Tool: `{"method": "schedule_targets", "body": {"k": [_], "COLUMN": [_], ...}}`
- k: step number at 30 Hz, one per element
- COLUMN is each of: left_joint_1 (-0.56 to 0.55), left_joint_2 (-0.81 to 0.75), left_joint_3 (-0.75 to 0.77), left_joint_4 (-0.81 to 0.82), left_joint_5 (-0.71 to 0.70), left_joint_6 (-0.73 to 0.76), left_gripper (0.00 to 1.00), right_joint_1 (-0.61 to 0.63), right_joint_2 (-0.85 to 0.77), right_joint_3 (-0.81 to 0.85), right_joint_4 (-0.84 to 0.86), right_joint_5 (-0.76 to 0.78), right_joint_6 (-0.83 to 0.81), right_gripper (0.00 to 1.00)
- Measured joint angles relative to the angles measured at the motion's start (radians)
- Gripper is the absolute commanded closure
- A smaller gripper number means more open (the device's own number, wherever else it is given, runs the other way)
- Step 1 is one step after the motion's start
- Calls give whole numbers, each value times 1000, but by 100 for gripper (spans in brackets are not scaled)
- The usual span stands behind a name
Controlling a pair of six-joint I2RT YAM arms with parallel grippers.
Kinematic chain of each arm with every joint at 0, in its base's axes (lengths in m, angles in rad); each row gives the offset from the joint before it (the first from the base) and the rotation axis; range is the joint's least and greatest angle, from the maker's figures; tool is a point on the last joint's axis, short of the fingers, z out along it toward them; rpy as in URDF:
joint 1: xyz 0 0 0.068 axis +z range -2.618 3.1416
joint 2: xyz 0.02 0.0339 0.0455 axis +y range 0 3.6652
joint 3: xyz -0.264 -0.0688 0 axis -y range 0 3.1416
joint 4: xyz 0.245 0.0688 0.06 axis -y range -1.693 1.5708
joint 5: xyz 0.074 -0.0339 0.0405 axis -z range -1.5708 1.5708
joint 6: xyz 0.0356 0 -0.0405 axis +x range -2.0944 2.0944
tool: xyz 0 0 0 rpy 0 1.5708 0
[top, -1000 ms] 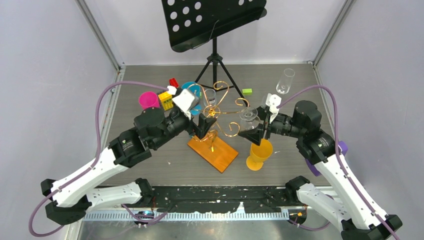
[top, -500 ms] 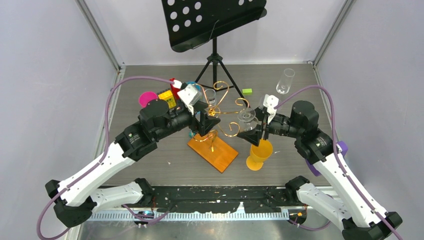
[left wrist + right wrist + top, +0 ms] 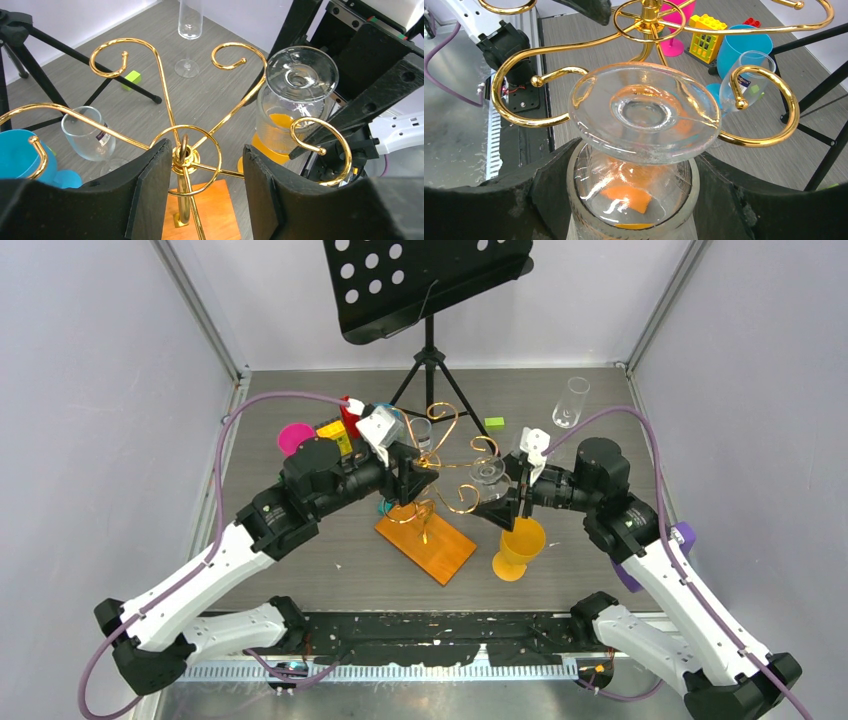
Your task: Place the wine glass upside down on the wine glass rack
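Left gripper: we are straddling the central stem of the wine glass rack, jaws apart, not touching it
Right gripper: we are clamping the wine glass by its bowl
Wine glass: we are holding it upside down, foot just beside the rack's curled arms

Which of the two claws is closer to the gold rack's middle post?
Left. The left gripper straddles the post; the right gripper holds the upturned wine glass beside an outer loop.
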Motion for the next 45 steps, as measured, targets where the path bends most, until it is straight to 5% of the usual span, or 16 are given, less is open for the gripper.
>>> {"method": "schedule_targets", "body": {"k": [9,25,45], "left_joint_1": [17,32,44], "left_joint_2": [23,39,23], "left_joint_3": [-3,-30,-42], "left_joint_4": [27,89,93], "left_joint_5": [8,3,-20], "left_joint_6": [-21,-26,-44], "left_gripper": [58,100,100], "right_joint_1": [10,34,127], "right_joint_2": [16,59,100], "right_joint_3": [0,-17,-46], "right_joint_4": [13,68,223], "right_joint_5": [-34,-85,-61], "right_joint_6": [0,7,60], "right_gripper": [95,95,95]}}
